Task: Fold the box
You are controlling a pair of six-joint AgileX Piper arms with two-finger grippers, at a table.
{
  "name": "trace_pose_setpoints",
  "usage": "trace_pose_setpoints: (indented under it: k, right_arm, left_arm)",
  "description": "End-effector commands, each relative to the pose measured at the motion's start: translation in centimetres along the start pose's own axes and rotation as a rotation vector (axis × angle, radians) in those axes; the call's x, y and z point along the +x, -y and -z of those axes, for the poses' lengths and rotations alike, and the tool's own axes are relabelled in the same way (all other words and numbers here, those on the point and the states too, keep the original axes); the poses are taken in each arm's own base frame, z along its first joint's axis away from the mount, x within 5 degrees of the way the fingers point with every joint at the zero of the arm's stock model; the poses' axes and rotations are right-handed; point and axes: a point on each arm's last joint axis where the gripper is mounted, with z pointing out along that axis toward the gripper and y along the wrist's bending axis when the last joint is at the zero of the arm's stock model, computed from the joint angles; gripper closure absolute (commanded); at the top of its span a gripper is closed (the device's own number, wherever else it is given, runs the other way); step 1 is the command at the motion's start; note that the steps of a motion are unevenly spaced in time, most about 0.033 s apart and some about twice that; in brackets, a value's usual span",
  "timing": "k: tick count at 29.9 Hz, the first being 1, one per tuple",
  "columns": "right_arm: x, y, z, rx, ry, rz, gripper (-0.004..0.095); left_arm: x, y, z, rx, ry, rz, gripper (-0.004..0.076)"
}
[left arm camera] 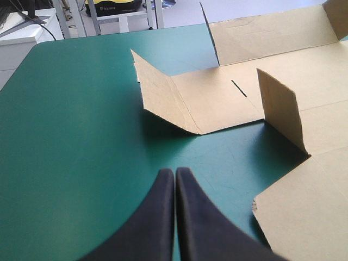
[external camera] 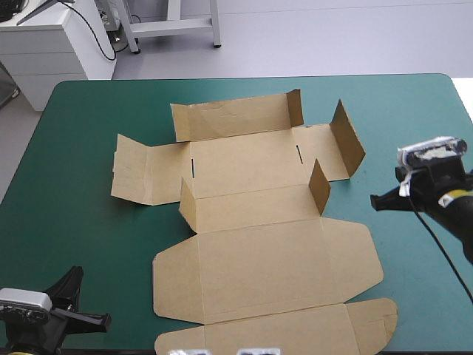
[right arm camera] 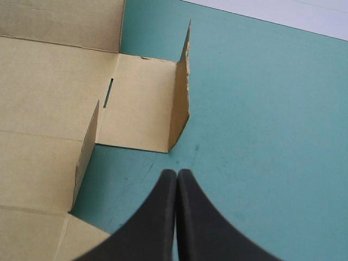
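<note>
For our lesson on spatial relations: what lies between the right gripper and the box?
Only bare teal-green cover; the right wrist view shows it between the right gripper and the box.

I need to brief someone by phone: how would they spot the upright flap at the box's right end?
On the teal-green table lies the brown box. Follow its slotted row to the right end, toward the right hand: the end flap stands upright there. Unlike the smaller raised tabs, it is outermost, bare cover beyond it.
</note>
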Motion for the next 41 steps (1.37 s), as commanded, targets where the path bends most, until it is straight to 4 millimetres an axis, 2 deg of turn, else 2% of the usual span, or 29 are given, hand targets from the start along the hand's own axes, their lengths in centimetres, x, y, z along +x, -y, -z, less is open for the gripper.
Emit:
trace_pose_setpoints:
  k: [1,7,14,17,21,25,27,41]
  right_arm:
    - [-3.5,0.6,-2.3,-0.031,0.046,-0.004,0.0929]
    - [-6.9,1.8,-6.9,-0.058,0.003,-0.003,0.0927]
    - [-8.1,2.6,-13.1,-0.117,-0.129,-0.011,0.0911]
    - [-8.6,2.7,-15.4,-0.159,-0.143,0.014,0.0819]
    - [-9.2,2.9,-17.5,-0.179,-0.155,0.022,0.0603]
    - [-9.1,3.1,-18.8,-0.188,-0.176,0.018,0.0377]
    - [-8.8,3.1,-19.4,-0.187,-0.190,0.020,0.0312]
    - [-5.2,3.5,-24.4,-0.176,-0.343,0.069,0.0293]
  left_arm:
    - [-1.2,0.0,0.6,-0.004,0.106,0.006,0.0731]
    - [-1.2,0.0,0.6,-0.004,0.106,0.006,0.0731]
    - [-1.2,0.0,0.6,-0.004,0.106,0.006,0.0731]
    - [-1.2,0.0,0.6,-0.004,0.106,0.006,0.0731]
    - [-1.2,0.0,0.6,-0.004,0.106,0.006,0.0731]
    - [-1.2,0.0,0.6,-0.004,0.106,0.006,0.0731]
    - [-1.2,0.0,0.6,-0.004,0.106,0.006,0.0731]
    - [-1.2,0.0,0.6,-0.004,0.106,0.006,0.0731]
